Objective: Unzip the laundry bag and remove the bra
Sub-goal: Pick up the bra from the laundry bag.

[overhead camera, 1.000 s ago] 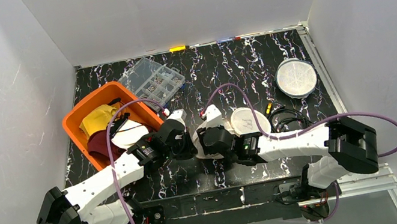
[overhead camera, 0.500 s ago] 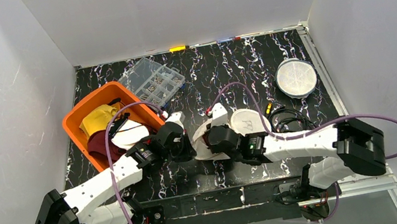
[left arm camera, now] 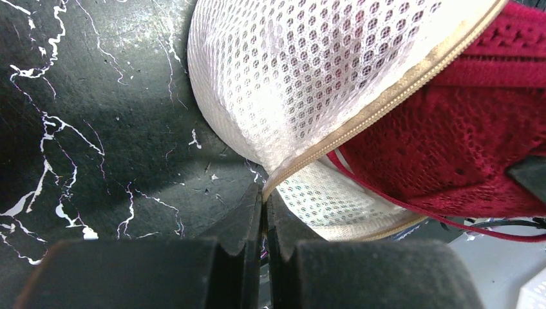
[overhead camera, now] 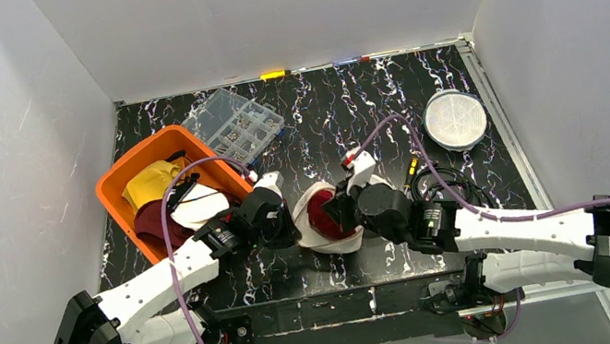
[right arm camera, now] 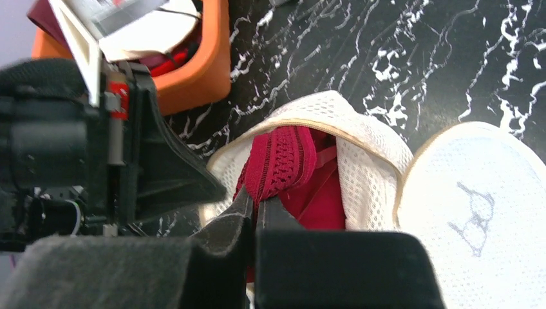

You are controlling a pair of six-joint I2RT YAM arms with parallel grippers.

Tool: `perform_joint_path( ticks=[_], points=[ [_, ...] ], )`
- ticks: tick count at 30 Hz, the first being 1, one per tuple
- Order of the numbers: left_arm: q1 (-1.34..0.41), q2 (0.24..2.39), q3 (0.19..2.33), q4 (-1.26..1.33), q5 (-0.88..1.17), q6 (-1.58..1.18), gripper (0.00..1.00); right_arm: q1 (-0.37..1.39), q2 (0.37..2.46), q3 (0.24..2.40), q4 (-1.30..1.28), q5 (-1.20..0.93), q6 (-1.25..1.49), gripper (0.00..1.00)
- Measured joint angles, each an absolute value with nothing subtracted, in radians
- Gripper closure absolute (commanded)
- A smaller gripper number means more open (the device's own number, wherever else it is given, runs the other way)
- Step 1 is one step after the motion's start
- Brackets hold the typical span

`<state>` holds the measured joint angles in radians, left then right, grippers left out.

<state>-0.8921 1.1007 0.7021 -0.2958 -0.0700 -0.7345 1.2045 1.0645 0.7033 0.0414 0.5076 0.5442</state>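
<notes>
Tabletop (overhead camera: pixel 345 100): bra (right arm camera: pixel 283 161) now in right claw (right arm camera: pixel 256 205)

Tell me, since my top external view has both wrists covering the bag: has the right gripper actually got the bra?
Observer: Yes. In the right wrist view the right gripper is shut on the knitted band of the red bra, at the bag's mouth.
Operator: And the left one?
Observer: The left gripper is shut on the laundry bag, pinching the end of its beige zipper.
Operator: Is the zip open enough?
Observer: It looks so: the left wrist view shows the zipper parted, with the bra bulging out between its edges.
</notes>
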Motion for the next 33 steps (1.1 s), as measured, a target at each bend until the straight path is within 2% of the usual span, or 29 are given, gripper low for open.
perform_joint_path(
  ticks=[2, 3, 6, 9, 12, 14, 16, 22, 33],
  points=[
    [-0.892, 1.102, 0.702, -0.295, -0.070, -0.736, 1.00, 1.205, 1.037, 0.674, 0.033, 0.503, 0.544, 0.97],
    [-0.892, 1.103, 0.702, -0.294, -0.070, -0.737, 1.00, 1.205, 1.030, 0.657, 0.029, 0.498, 0.545, 0.91],
    [-0.892, 1.110, 0.700, -0.291, -0.069, -0.738, 1.00, 1.205, 1.034, 0.618, 0.009, 0.478, 0.548, 0.61],
    [-0.892, 1.114, 0.698, -0.291, -0.067, -0.738, 1.00, 1.205, 1.042, 0.606, -0.002, 0.448, 0.547, 0.40],
    [-0.892, 1.116, 0.696, -0.291, -0.067, -0.738, 1.00, 1.205, 1.042, 0.606, -0.002, 0.429, 0.544, 0.27],
    [-0.892, 1.116, 0.696, -0.291, -0.067, -0.738, 1.00, 1.204, 1.042, 0.606, -0.002, 0.417, 0.542, 0.15],
    [-0.892, 1.116, 0.696, -0.291, -0.067, -0.738, 1.00, 1.205, 1.047, 0.606, -0.002, 0.404, 0.537, 0.08],
    [-0.892, 1.116, 0.696, -0.291, -0.066, -0.738, 1.00, 1.205, 1.111, 0.636, -0.020, 0.351, 0.520, 0.02],
    [-0.892, 1.111, 0.696, -0.298, -0.064, -0.737, 1.00, 1.205, 1.049, 0.637, -0.029, 0.295, 0.519, 0.02]
  ],
)
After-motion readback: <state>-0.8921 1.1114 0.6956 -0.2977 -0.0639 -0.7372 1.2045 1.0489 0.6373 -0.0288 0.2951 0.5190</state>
